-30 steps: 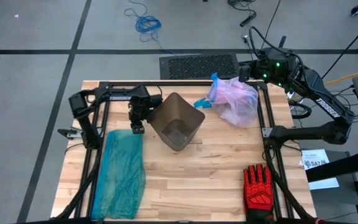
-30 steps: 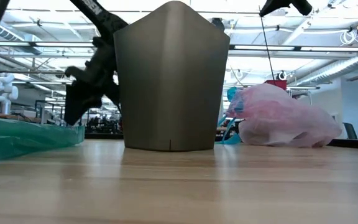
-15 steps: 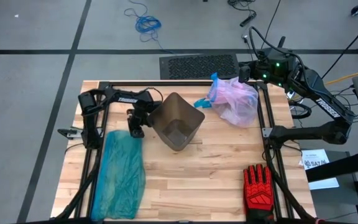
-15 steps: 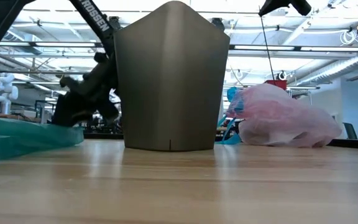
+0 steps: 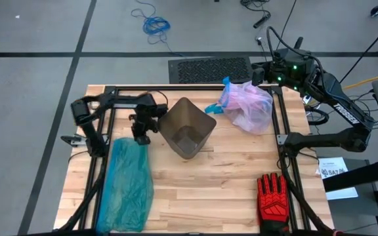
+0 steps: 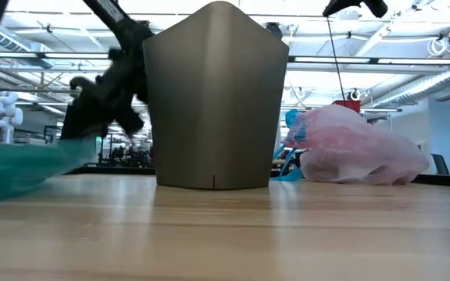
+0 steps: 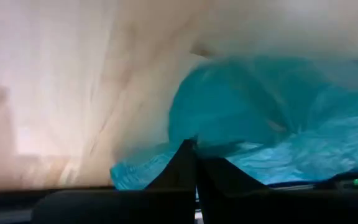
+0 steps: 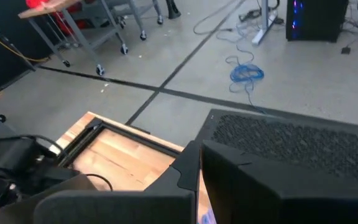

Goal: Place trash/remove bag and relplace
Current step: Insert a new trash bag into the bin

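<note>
A teal-green plastic bag [image 5: 128,180] lies flat along the table's left side. My left gripper [image 5: 140,136] is shut on its far end, beside the taupe bin [image 5: 188,128], which stands upright on its base at mid-table. The bag [image 5: 249,107], pinkish-lavender and bulging, lies on the table at the far right, its blue drawstring [image 5: 214,108] trailing toward the bin. The trash does not show on its own. My right gripper [image 8: 201,154] hangs shut and bare high above the pink bag's far side. My left gripper pinches the teal-green bag's far end [image 7: 166,168] between its two fingers, which slant down from the far side. Bunched plastic bulges just beyond the fingertips [image 7: 185,152]. That end stands a little off the table in the low view [image 6: 45,156]; the rest lies on the wood.
A red-and-black glove [image 5: 272,196] lies at the near right corner. Black frame rails [image 5: 282,124] run along the table's left, right and far sides. A black mat [image 5: 210,67] lies on the floor past the far edge. Bare wood shows near the bin's front.
My left gripper, open a second ago, has sunk onto the teal-green bag's far end and shut on it. That end now stands a little off the table while the rest of the bag stays flat.
</note>
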Controlling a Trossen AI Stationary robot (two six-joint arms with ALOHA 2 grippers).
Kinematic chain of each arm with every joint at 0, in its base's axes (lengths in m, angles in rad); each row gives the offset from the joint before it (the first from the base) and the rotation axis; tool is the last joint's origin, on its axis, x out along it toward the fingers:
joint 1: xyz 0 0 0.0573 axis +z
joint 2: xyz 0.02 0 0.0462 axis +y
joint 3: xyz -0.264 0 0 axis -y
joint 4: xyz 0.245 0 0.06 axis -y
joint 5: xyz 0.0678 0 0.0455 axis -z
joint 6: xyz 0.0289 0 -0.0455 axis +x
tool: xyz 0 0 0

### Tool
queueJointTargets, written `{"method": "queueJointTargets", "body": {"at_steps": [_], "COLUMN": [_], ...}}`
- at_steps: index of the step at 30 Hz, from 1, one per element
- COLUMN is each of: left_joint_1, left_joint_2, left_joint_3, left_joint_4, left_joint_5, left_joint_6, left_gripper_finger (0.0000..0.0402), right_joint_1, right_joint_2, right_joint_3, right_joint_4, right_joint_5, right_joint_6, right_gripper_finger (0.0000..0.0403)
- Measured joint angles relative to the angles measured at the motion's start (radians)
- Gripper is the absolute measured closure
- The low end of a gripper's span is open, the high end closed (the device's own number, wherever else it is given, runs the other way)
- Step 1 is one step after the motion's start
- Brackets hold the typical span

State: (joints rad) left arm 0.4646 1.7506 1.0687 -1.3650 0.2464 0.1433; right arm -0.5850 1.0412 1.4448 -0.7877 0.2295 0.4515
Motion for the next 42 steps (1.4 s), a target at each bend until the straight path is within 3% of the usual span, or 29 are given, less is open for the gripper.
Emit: {"method": "queueJointTargets", "body": {"at_steps": [10, 22, 34, 38, 42], "left_joint_1": [0.029, 0.031, 0.032, 0.031, 0.031], "left_joint_2": [-0.356, -0.702, -0.763, -0.762, -0.756], "left_joint_3": [0.161, 0.487, 0.811, 0.846, 0.848], "left_joint_4": [-0.129, -0.173, -0.022, 0.035, 0.058], "left_joint_5": [-0.016, -0.06, -0.127, -0.126, -0.126], "left_joint_6": [-0.257, -0.59, -0.661, -0.661, -0.659], "left_gripper_finger": [0.0401, 0.0401, 0.0401, 0.0401, 0.0401], "right_joint_1": [0.0, 0.097, 0.36, 0.421, 0.463], "right_joint_2": [0.0, 0.034, 0.258, 0.386, 0.535], "right_joint_3": [0.0, 0.0, 0.007, 0.097, 0.257], "right_joint_4": [0.115, 0.411, 0.754, 0.783, 0.752], "right_joint_5": [-0.027, -0.313, -0.336, -0.33, -0.326], "right_joint_6": [-0.053, -0.098, -0.152, -0.16, -0.189], "right_gripper_finger": [0.0394, 0.0394, 0.0386, 0.0346, 0.027]}}
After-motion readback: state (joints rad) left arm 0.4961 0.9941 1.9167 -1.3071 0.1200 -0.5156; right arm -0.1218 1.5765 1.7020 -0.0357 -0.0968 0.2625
